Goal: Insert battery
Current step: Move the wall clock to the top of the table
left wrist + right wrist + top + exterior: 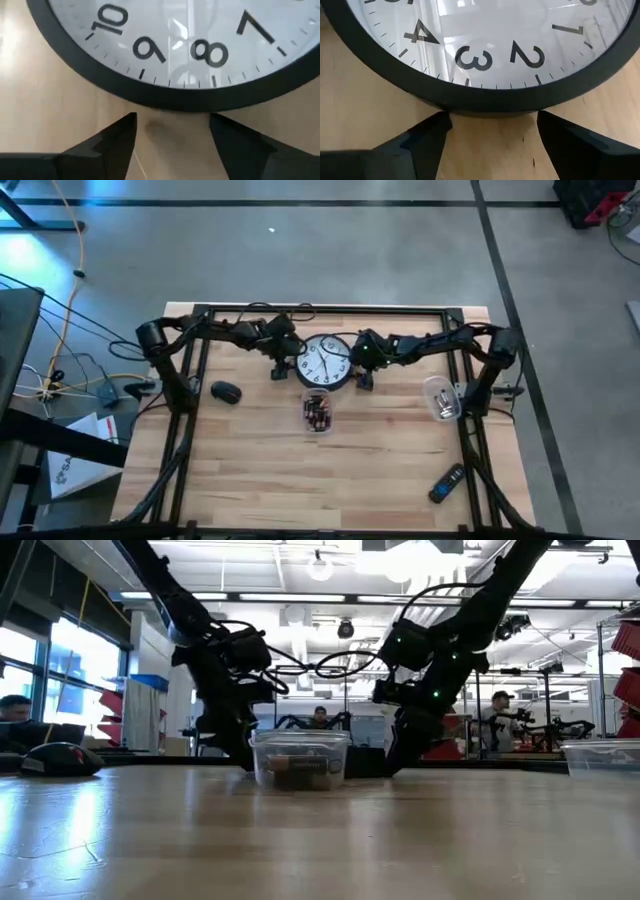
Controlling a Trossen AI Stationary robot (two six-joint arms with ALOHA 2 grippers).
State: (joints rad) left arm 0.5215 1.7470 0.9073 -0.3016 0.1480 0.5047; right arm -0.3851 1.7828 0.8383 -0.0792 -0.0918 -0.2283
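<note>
High view: spread pincers (283, 369) (363, 377) flanking clock (326, 362).

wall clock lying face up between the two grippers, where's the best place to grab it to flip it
Probably the black rim, from both sides at once. The clock lies flat, face up, so only its thin edge offers a hold. The left gripper is open facing the rim near the 8 and 9; the right gripper is open near the 2 and 3, the opposite side.
</note>
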